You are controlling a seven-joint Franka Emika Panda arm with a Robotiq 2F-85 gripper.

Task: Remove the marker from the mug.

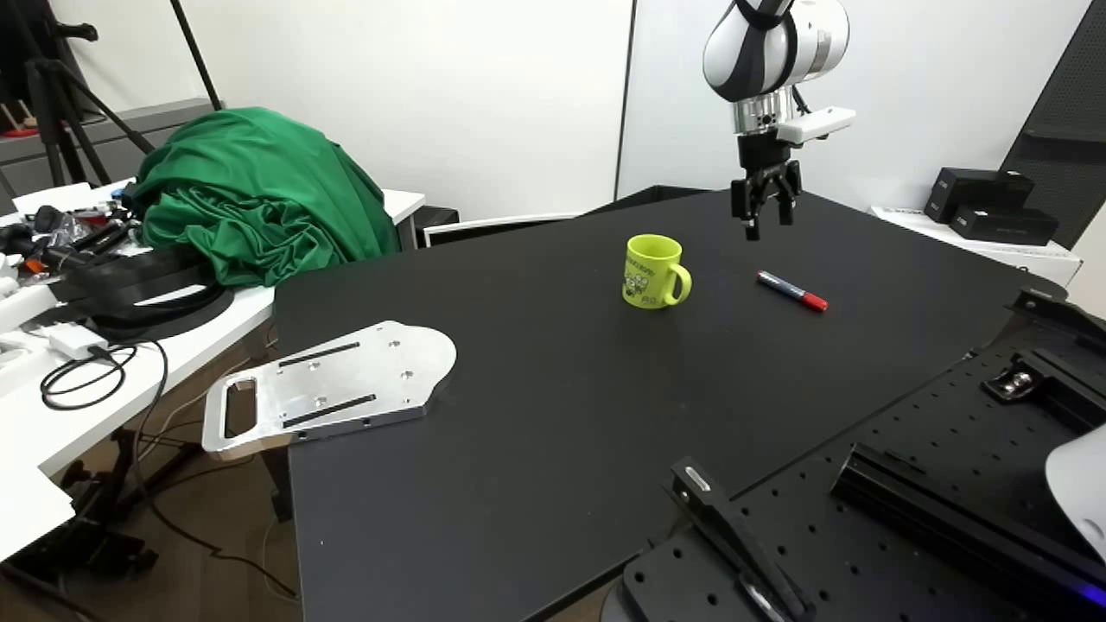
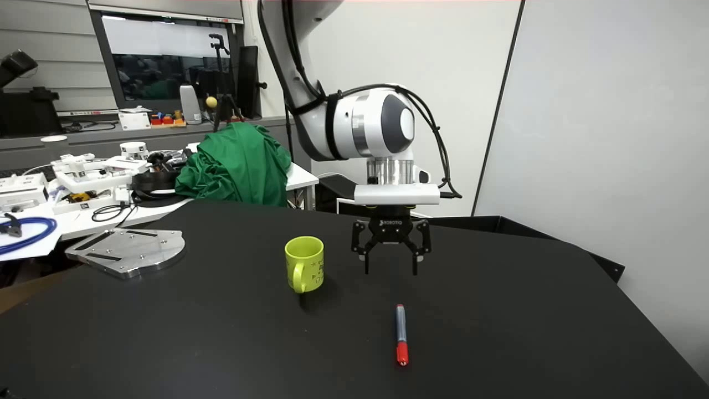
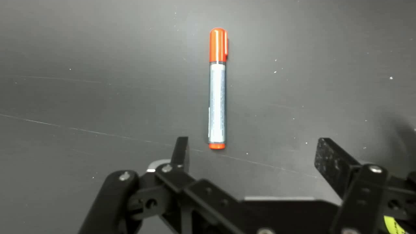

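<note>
The marker (image 1: 791, 290) lies flat on the black table, outside the mug. It has a grey-blue and white barrel, a red cap and a red end; it shows also in an exterior view (image 2: 401, 332) and in the wrist view (image 3: 217, 100). The lime mug (image 1: 646, 275) stands upright, apart from the marker, its handle visible in both exterior views (image 2: 311, 266). The wrist view shows only a bit of the mug. My gripper (image 2: 391, 272) is open and empty above the table, pointing down. In the wrist view the marker's plain end is just ahead of the fingertips (image 3: 253, 141), nearer the left finger.
A silver metal plate (image 1: 346, 371) lies at the table's edge. A green cloth (image 1: 259, 190) covers things on a cluttered white side table (image 2: 77, 221). Black rails (image 1: 743, 544) are mounted on a perforated black base. Black boxes (image 1: 1002, 225) stand beyond the table. White walls are close behind the arm.
</note>
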